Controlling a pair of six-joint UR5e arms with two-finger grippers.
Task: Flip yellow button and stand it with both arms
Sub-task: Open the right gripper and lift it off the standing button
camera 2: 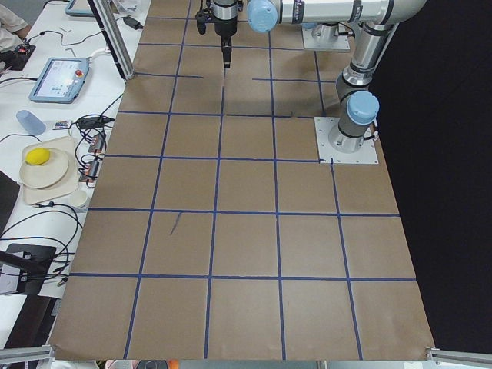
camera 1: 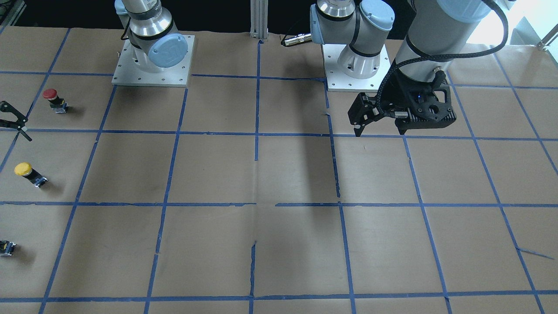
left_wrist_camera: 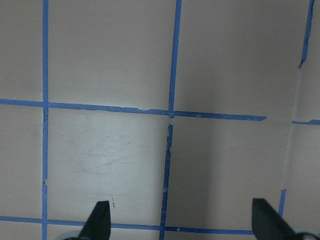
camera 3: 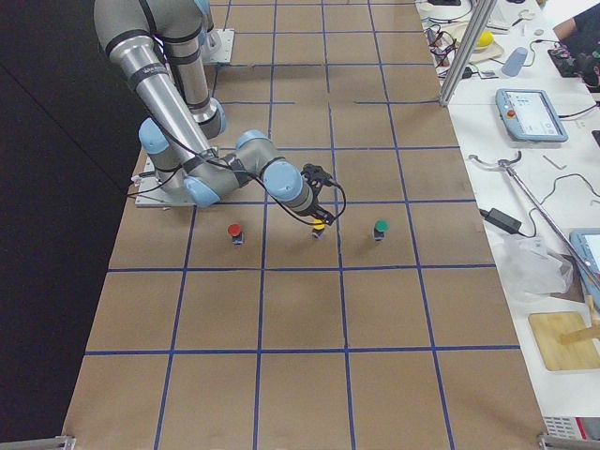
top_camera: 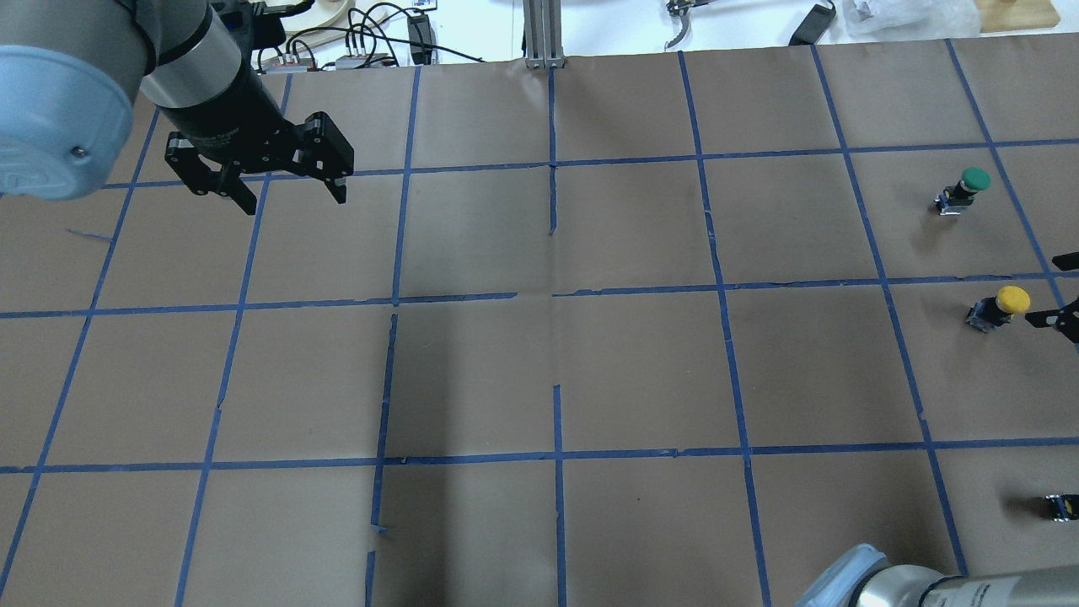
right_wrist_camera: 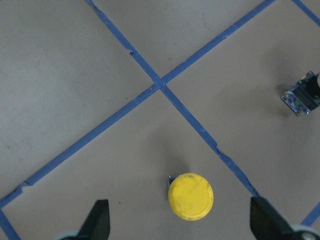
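Observation:
The yellow button [camera 1: 24,170] stands cap up on the brown paper at the table's right end, also in the overhead view [top_camera: 1007,302] and the exterior right view [camera 3: 320,226]. My right gripper [top_camera: 1064,288] is open and hovers above it. In the right wrist view the yellow cap [right_wrist_camera: 190,196] lies between the two spread fingertips [right_wrist_camera: 99,216], untouched. My left gripper [top_camera: 291,196] is open and empty, high over the far left squares. It also shows in the front view [camera 1: 361,122]. Its wrist view shows only paper and tape between the fingertips [left_wrist_camera: 100,216].
A red-capped button [camera 1: 51,98] and a green-capped button [top_camera: 965,187] stand on either side of the yellow one. The red-capped one stands nearer the robot's edge. Blue tape lines grid the paper. Arm bases [camera 1: 152,61] sit at the robot's side.

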